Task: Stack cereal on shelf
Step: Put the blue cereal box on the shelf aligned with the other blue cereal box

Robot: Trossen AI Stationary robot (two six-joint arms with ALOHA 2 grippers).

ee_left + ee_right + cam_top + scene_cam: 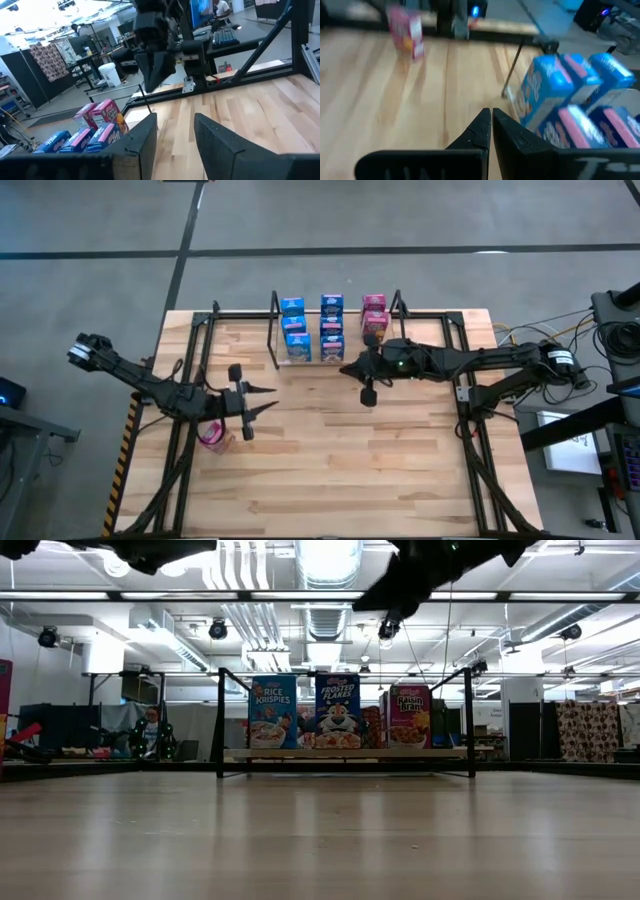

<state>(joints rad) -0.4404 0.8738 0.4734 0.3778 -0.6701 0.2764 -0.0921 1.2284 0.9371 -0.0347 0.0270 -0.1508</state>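
Note:
The shelf (274,332) stands at the table's far edge with several cereal boxes on it: two blue columns (293,328) (331,326) and a pink one (375,311). In the low view the front boxes read Rice Krispies (272,711), Frosted Flakes (338,711) and Raisin Bran (408,716). One pink box (214,438) rests on the table under my left arm and also shows in the right wrist view (406,32). My left gripper (270,400) (175,131) is open above the table's left middle. My right gripper (346,368) (491,118) is shut on nothing, just in front of the shelf.
A black tube frame (462,395) edges the table on the left, right and far sides. Bare wood (340,470) lies between the arms and toward the near edge. Cables and equipment (600,340) sit off the table's right side.

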